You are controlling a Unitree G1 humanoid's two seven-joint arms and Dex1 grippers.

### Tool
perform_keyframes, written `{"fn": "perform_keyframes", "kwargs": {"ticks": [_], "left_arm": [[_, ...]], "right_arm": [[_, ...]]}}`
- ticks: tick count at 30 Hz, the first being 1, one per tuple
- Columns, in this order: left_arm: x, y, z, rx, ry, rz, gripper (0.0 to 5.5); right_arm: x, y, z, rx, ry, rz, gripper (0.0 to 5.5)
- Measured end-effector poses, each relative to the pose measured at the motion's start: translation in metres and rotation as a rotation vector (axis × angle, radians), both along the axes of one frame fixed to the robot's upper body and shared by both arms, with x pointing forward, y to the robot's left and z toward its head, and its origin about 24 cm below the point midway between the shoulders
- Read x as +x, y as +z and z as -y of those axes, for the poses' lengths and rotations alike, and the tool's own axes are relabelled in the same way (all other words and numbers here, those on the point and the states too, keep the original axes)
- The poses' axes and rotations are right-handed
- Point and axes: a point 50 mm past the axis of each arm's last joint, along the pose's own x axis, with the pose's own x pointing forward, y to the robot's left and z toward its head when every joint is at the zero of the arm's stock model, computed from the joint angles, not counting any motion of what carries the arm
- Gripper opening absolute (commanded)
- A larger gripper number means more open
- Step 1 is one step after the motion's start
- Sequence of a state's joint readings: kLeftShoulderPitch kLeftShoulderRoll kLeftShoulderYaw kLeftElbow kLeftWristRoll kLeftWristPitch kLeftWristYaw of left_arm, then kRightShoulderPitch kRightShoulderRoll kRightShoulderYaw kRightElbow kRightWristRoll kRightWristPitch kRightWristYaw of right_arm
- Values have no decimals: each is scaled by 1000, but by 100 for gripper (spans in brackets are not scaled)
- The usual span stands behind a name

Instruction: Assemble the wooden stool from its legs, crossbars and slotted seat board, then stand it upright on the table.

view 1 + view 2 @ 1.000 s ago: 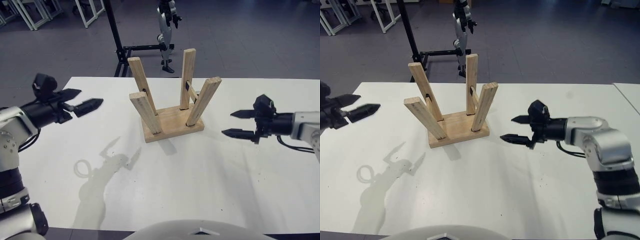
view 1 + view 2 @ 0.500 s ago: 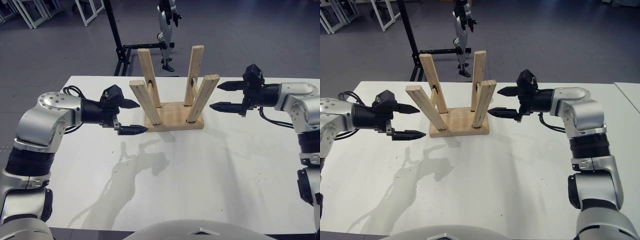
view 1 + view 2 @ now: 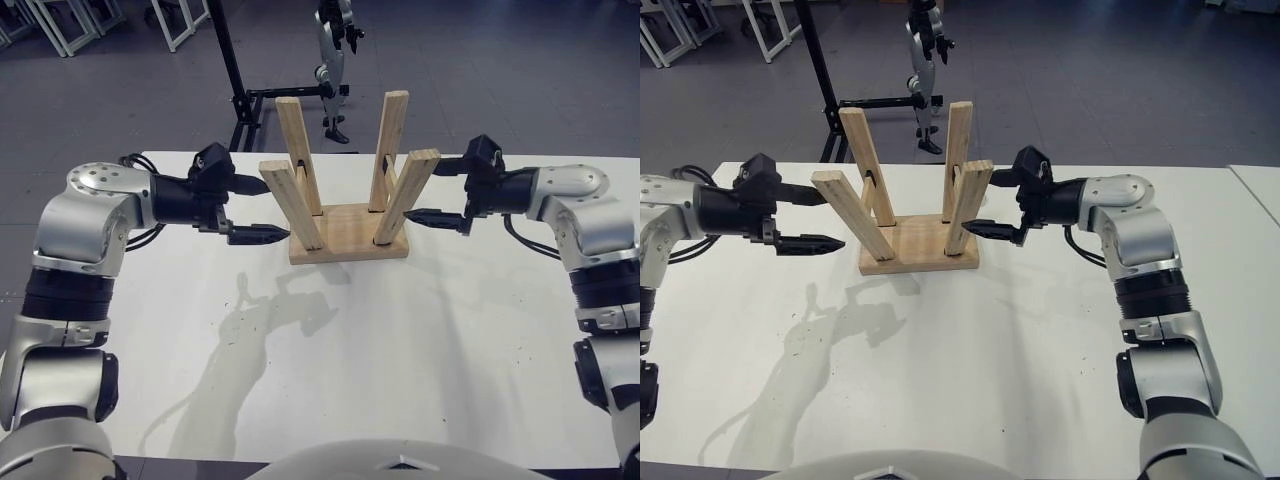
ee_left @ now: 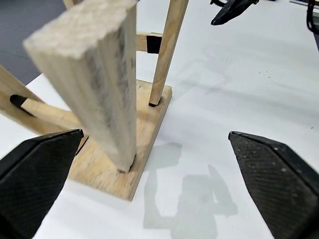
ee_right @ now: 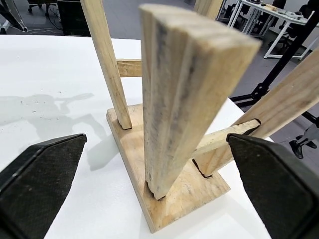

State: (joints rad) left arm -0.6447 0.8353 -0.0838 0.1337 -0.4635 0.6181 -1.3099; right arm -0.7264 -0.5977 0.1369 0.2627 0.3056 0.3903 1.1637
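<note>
Left gripper, right gripper nearer stool | jaws spread | 1 leg between each pair

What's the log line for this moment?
stool: upside down on table | left gripper: open at near-left leg | right gripper: open at near-right leg

The grey floor fills the room behind. On it stands a black stand: its pole goes up with a slight tilt, and a low black bar of its base runs along the floor toward the right. Just beside the end of this bar stands a small silver and black humanoid figure, upright, with its feet on the floor. White metal frames stand far at the left. In the right wrist view, a white desk stands in the background.
</note>
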Motion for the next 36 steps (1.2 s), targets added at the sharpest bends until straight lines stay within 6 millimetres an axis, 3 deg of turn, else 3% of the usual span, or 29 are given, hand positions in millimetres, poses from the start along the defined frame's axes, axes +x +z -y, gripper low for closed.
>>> {"fn": "perform_keyframes", "kwargs": {"ticks": [5,13,18,22,25,29,33,36], "left_arm": [[20,-11,17,-56,13,66,547],[12,-10,21,-116,-90,-39,411],[8,-7,20,-167,-118,-104,333],[-7,-6,21,-184,-194,-170,257],[-27,-9,19,-198,-270,-265,206],[-46,0,14,-201,-318,-325,195],[-46,9,18,-281,-350,-407,195],[-35,9,24,-286,-268,-541,195]], "right_arm": [[-1,-5,-6,31,37,-35,519],[-8,-8,-9,84,77,-134,365],[-31,-6,-18,180,164,-216,271],[-63,-1,-30,224,282,-318,182],[-75,2,-27,215,275,-356,168],[-84,12,-21,255,296,-503,168],[-80,28,-16,269,292,-674,168],[-69,36,-16,258,244,-758,168]]}}
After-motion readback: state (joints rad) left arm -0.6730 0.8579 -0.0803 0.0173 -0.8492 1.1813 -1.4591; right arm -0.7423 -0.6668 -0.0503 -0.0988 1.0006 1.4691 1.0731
